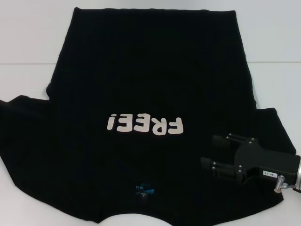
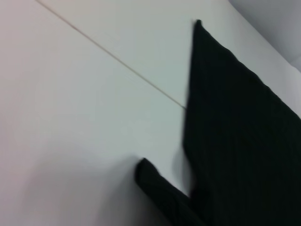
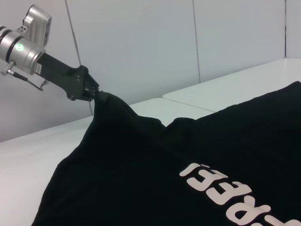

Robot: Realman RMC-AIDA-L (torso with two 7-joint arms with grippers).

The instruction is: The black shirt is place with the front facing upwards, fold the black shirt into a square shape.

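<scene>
Right pincer (image 1: 211, 157) hovers jaws apart over the shirt (image 1: 150, 84) beside the lettering (image 1: 145, 125), while the left pincer (image 3: 91, 94) clamps a lifted sleeve off the tabletop (image 1: 28, 37), so uneven pulling might drag the shirt askew, spoiling the fold.

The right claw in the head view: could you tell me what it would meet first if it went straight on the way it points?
The right claw points toward the robot's left, low over the shirt. It would likely meet only shirt cloth, below the lettering, though its height is unclear.
</scene>
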